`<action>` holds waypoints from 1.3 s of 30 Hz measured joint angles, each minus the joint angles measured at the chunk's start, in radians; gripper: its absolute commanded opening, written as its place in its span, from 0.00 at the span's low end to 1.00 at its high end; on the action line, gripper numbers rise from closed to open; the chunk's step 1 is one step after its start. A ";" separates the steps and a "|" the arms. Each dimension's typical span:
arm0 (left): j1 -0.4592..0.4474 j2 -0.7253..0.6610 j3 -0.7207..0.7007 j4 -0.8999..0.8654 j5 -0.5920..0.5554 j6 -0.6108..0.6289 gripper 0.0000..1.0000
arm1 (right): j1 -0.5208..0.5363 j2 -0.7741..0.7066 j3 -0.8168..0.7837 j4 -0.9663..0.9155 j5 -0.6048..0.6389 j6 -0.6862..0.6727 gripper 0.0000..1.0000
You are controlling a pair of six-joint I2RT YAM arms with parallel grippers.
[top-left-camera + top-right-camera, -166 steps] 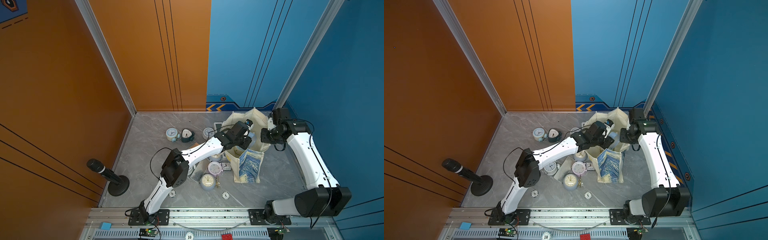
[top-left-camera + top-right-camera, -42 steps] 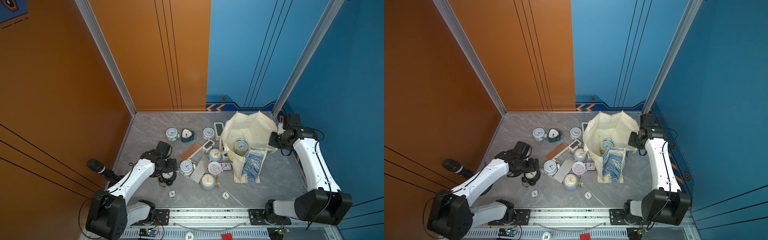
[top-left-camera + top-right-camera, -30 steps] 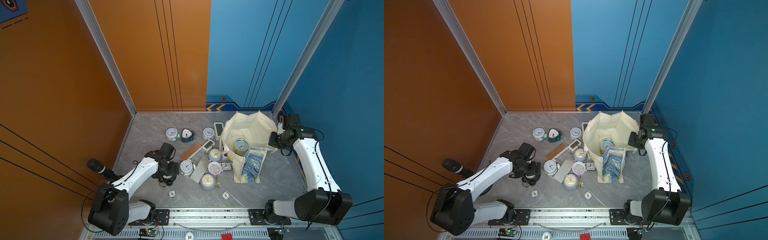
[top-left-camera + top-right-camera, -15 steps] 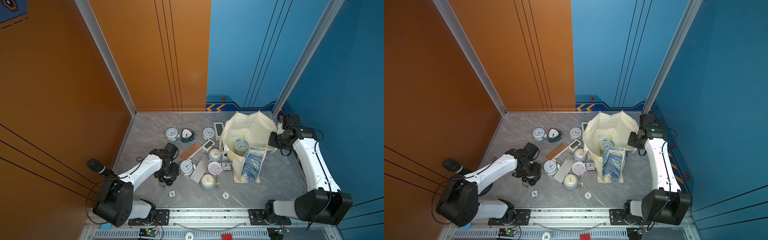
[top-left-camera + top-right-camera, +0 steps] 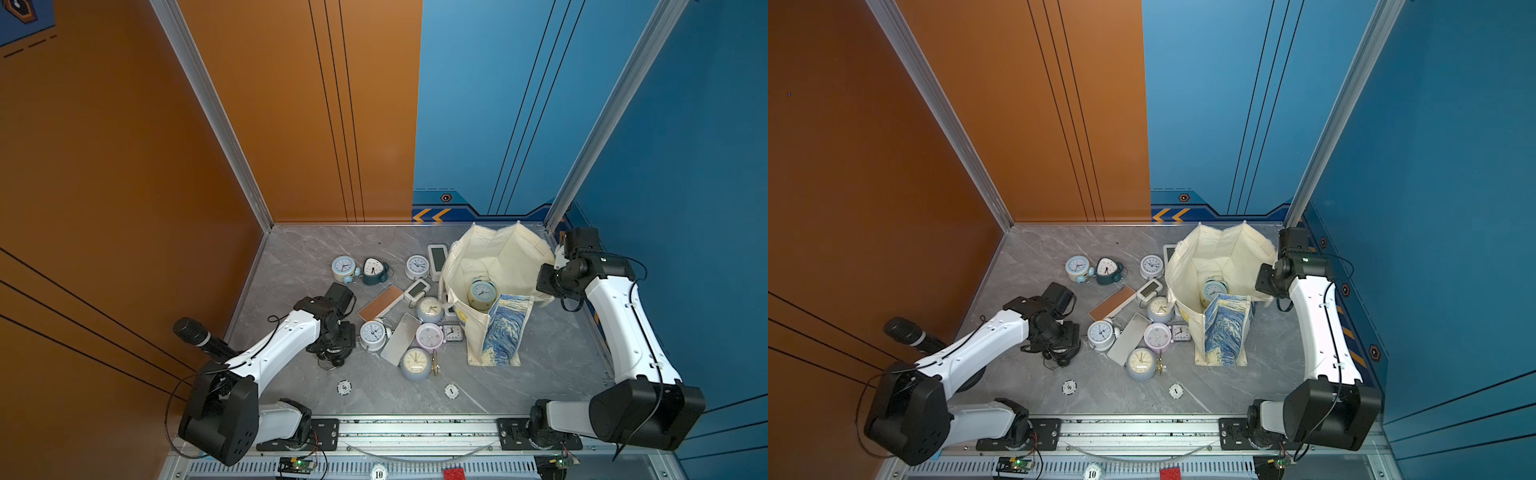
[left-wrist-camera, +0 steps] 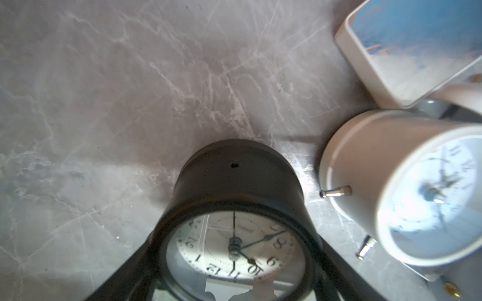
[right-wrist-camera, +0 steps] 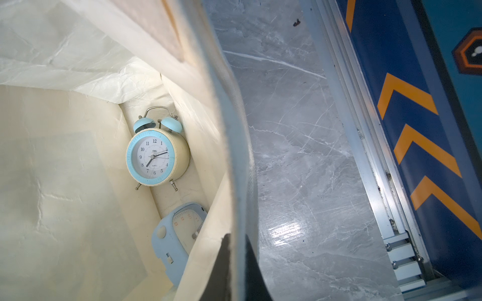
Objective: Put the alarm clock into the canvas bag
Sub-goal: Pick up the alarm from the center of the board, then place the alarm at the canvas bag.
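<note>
A black alarm clock [image 5: 332, 356] [image 5: 1061, 354] stands on the grey marble floor at the left of the clock pile. My left gripper [image 5: 335, 341] is down over it. In the left wrist view the clock's black body [image 6: 234, 182] sits between the two dark fingers [image 6: 130, 263], which press its sides. The canvas bag [image 5: 494, 257] [image 5: 1221, 249] stands open at the right, its blue print on the near side. My right gripper [image 5: 545, 283] [image 7: 236, 250] is shut on the bag's right rim and holds it open. A pale blue twin-bell clock [image 7: 156, 156] lies inside.
Several other clocks and flat slabs lie between the black clock and the bag, the nearest a white twin-bell clock [image 5: 373, 334] [image 6: 417, 198]. A second pale blue clock [image 7: 180, 232] lies in the bag. A microphone [image 5: 199, 336] stands at the left wall. Two round discs [image 5: 344, 387] lie near the front.
My left arm has swung back from the bag over the black clock and its jaws are now wider apart, at the clock's sides. The right arm has moved a little to the right, drawing the bag's mouth wider open.
</note>
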 measured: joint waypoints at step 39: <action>-0.169 0.113 0.661 0.215 0.164 0.084 0.62 | 0.027 0.012 0.010 0.000 0.000 -0.004 0.09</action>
